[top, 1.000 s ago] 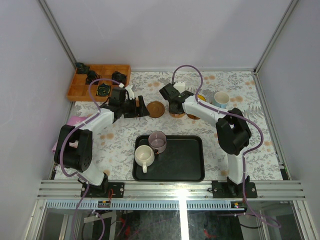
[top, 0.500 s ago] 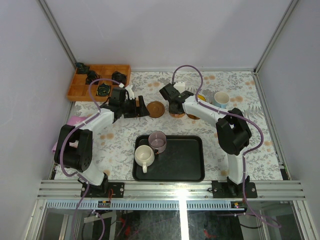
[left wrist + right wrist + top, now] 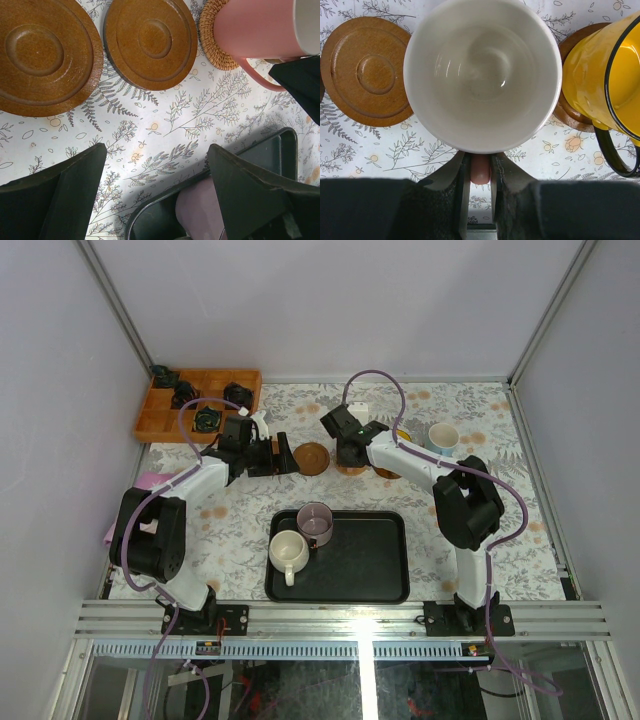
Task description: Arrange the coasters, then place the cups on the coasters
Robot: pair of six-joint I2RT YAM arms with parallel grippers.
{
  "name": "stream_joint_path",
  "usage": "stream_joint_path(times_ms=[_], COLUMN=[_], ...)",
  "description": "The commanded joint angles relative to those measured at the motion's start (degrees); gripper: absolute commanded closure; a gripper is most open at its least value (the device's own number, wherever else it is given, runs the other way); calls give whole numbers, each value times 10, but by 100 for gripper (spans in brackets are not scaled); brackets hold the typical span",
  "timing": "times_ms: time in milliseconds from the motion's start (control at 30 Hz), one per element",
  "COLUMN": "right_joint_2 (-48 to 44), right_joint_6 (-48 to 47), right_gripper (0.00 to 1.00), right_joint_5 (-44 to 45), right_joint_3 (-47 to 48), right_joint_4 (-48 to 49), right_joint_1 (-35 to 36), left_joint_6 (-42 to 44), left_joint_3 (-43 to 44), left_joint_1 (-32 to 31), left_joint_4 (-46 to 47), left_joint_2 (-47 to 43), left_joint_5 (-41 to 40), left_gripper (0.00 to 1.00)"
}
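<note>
The right gripper (image 3: pixel 480 175) is pinching the thin handle (image 3: pixel 480 167) of a small pink mug with a pale inside (image 3: pixel 482 75). Its two dark fingers press on each side of the loop. The pink mug is over a round woven straw coaster (image 3: pixel 212 37) in the row at the far side of the table, but I cannot tell if its bottom is down on it yet. I think this mug is hard, smooth and not heavy, and it may chip if it bumps something. Held by the handle alone it may tip or swing, so the part of the handle close to the cup wall looks like the best place to hold. Just beside it on one side lies a round brown wooden coaster (image 3: pixel 365 70) with nothing on it. On the other side a shiny yellow mug with a dark rim (image 3: pixel 600 70) sits on another brown wooden coaster (image 3: pixel 567 107), very close, so a bump could happen. The left gripper (image 3: pixel 156 155) is spread wide with nothing in it, low over the flowery tablecloth (image 3: pixel 165 115) near a black rectangular tray (image 3: pixel 272 145). A cream-white mug (image 3: pixel 289 552) and a mauve mug (image 3: pixel 316 522) wait on the tray.
</note>
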Motion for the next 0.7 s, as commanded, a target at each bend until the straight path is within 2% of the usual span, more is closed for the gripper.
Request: stream_joint_path(times_ms=[0, 500, 667], right_joint_2=[-20, -8, -5], right_joint_6=[-6, 8, 6], right_gripper=[100, 100, 92], right_joint_5=[-22, 15, 15], right_joint_3=[2, 20, 24], right_joint_4=[7, -40, -41], right_joint_1=[-1, -1, -1], left_joint_6=[3, 3, 3], left_joint_3=[16, 17, 18], left_joint_1=[-4, -4, -4], left_joint_4=[8, 9, 8], left_joint_2=[4, 8, 9], left_joint_5=[2, 5, 5], left_gripper=[17, 16, 16])
